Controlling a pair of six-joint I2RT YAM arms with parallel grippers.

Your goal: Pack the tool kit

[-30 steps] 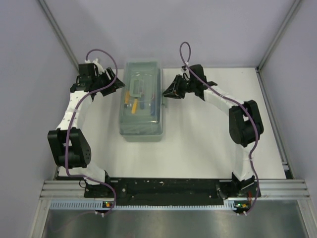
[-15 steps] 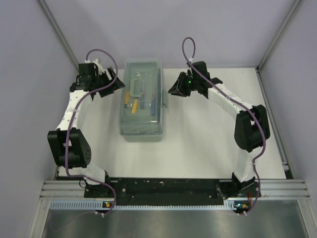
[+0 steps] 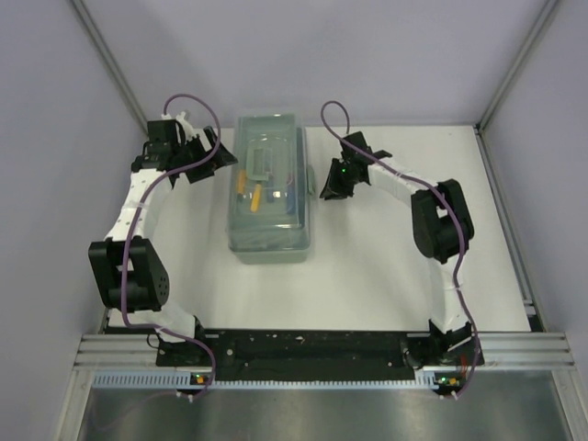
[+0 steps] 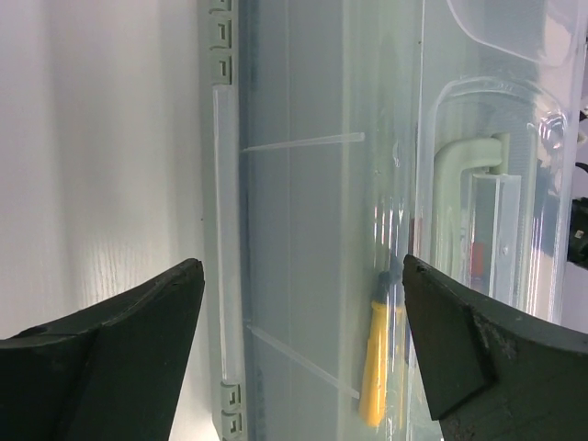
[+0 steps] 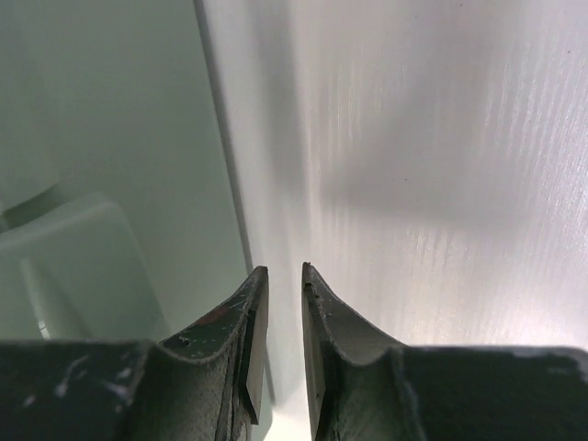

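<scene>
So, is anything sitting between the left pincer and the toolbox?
Nothing visible: the left pincer hangs open right over the near edge of the grey-green plastic toolbox with the clear lid, only bare air between.

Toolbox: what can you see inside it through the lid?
Through the clear lid of the toolbox, a yellow-handled screwdriver and an orange-handled one show. Blue-handled tools show too, to the right of the yellow one.

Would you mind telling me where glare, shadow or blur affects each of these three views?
Top external: even light, sharp, with soft shadow beside the toolbox. Left wrist: the left gripper fingers are dark and soft-edged; pale streaks of glare on the clear lid partly wash out the yellow-handled screwdriver. Right wrist: the right gripper casts a broad shadow on the table, and the toolbox wall looks hazy.
</scene>
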